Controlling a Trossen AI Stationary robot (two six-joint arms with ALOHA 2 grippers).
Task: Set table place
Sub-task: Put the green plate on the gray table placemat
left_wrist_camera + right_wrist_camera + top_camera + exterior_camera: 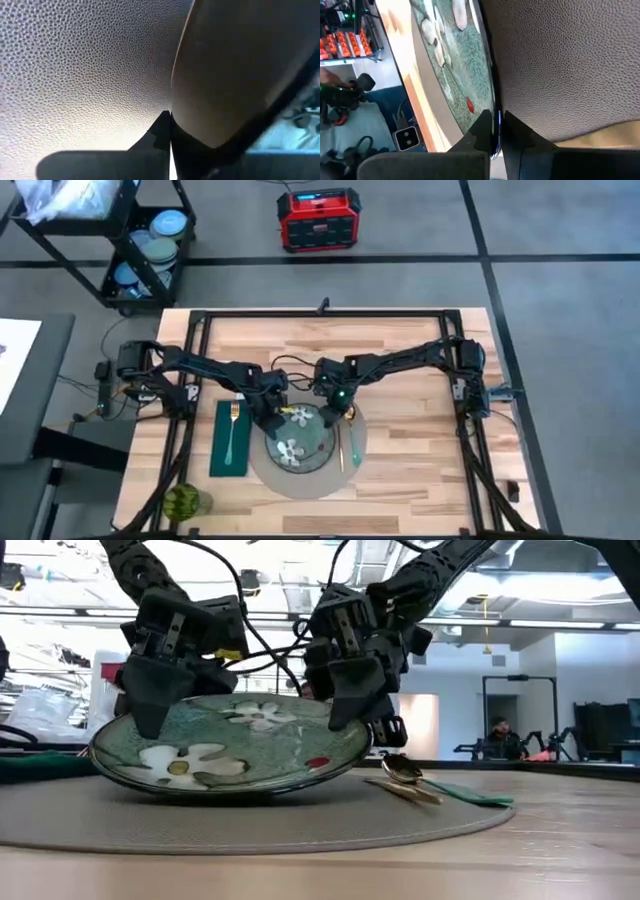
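Placemat (250,825) lying lowest in the low view, plate (235,745) tilting on it, both claws pinching its rim.

Left gripper (160,705) and right gripper (350,700) are each clamping the plate at centre frame; fork on napkin (229,438), spoon (403,770) already placed; plate needing release.

A large rectangular light-wood plank tabletop (420,450) with a black metal frame carries a big, flat, round grey-taupe placemat (305,478). The placemat lies flat near the tabletop's front edge, slightly left of centre, its surface finely pebbled.
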